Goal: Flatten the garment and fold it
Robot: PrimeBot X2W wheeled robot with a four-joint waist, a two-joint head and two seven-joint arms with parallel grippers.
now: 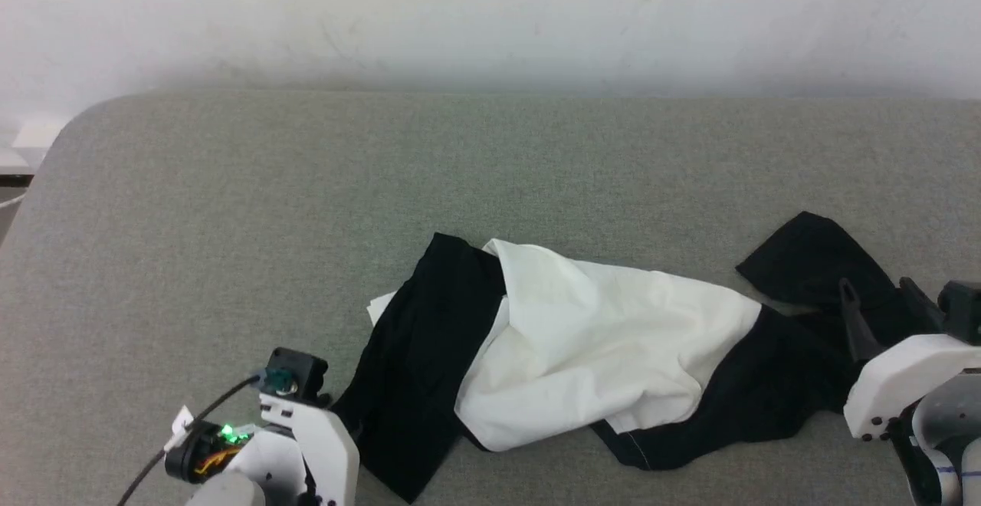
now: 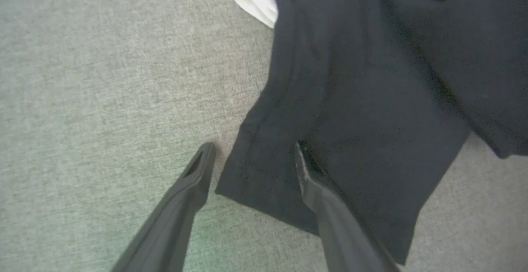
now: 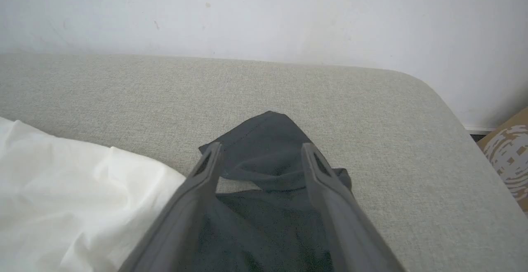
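Lying crumpled on grey surface (image 1: pixel 230 222), garment (image 1: pixel 590 337), white body bunched, black sleeves out both sides, left gripper (image 2: pixel 253 148) released, straddling left sleeve's edge, right gripper (image 3: pixel 260 148) released over right sleeve, wall (image 1: pixel 490 15) behind, brown patterned thing (image 3: pixel 507 156) past surface's corner

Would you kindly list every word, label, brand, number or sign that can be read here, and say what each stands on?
No text can be read.
The garment shows no print or label.
The brown box at the right wrist view's edge has a white printed pattern, too blurred to read.
The white tag at the head view's lower left is too small to read.
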